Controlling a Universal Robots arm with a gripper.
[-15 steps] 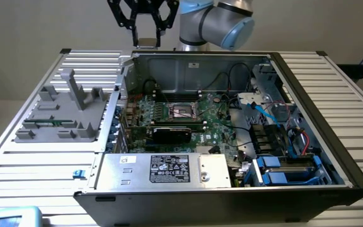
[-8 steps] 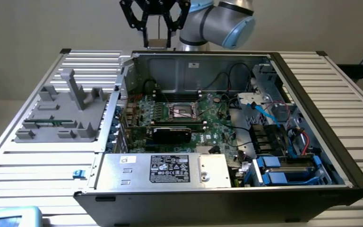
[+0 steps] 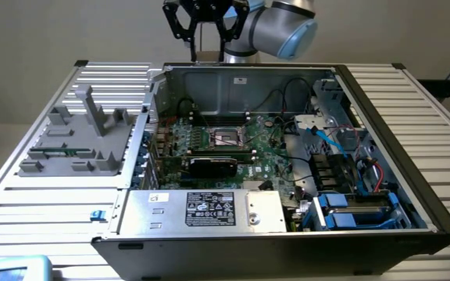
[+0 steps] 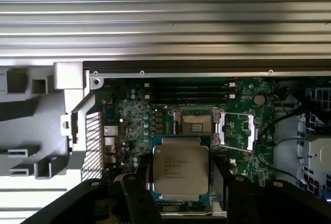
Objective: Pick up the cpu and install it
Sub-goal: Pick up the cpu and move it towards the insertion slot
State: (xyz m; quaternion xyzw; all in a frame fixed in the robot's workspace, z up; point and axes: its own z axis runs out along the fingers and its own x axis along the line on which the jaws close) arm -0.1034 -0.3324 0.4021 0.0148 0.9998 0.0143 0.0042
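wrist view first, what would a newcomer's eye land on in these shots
The cpu, a silvery square chip, sits clamped in the gripper, with the green motherboard and its open socket beyond it in the wrist view. In the exterior view, the opened computer case lies on the slatted table, the gripper high above its far side. A grey moulded tray lies at the exterior view's left.

Silvery square cpu (image 4: 181, 166), level, held aloft
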